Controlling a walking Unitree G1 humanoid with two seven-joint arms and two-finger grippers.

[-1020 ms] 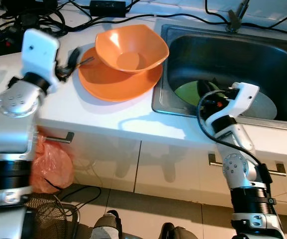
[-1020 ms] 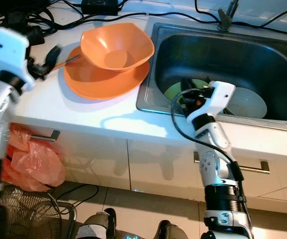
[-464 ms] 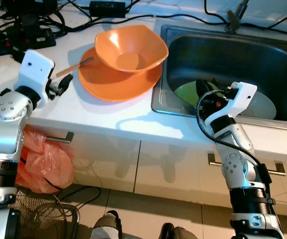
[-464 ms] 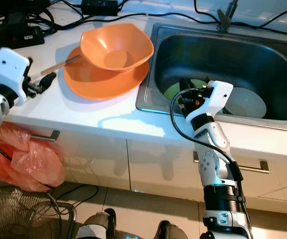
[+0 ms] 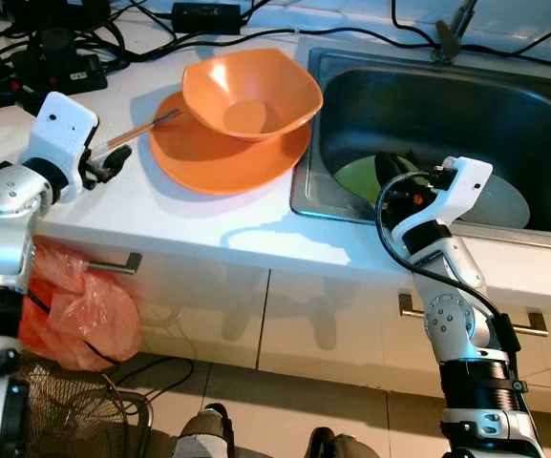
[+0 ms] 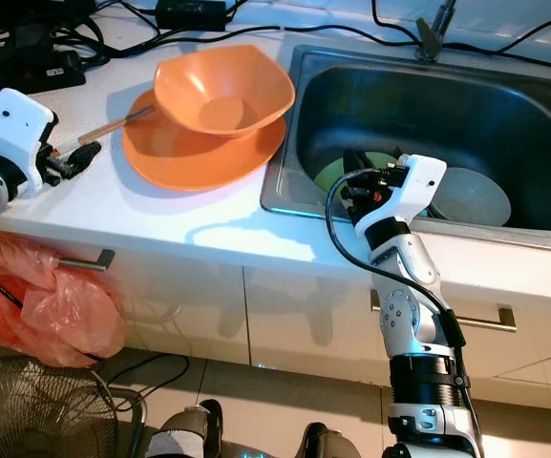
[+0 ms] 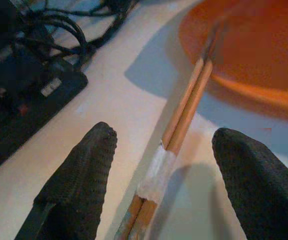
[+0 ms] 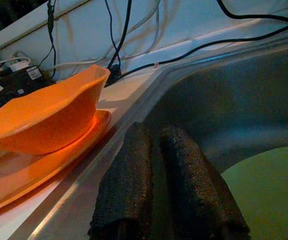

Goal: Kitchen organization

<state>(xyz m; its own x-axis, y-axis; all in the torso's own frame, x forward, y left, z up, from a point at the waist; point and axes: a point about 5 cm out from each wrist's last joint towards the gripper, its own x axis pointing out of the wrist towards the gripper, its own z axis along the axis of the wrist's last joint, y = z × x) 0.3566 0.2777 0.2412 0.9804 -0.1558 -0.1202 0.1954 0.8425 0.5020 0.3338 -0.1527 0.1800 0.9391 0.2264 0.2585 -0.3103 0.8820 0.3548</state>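
An orange bowl sits in an orange plate on the white counter, beside the steel sink. A pair of wooden chopsticks leans with its far end on the plate's rim. My left gripper is open at their near end. In the left wrist view the chopsticks run between the two spread fingers, not gripped. My right gripper hangs inside the sink over a green plate. Its fingers are shut with nothing between them.
A grey plate lies in the sink beside the green one. Black cables and a power strip crowd the back left of the counter. An orange plastic bag hangs from a drawer handle below, above a wire basket.
My left arm has come down and drawn back from the plate toward the counter's front left. The chopsticks now lie on the plate's rim. The right arm has not moved.
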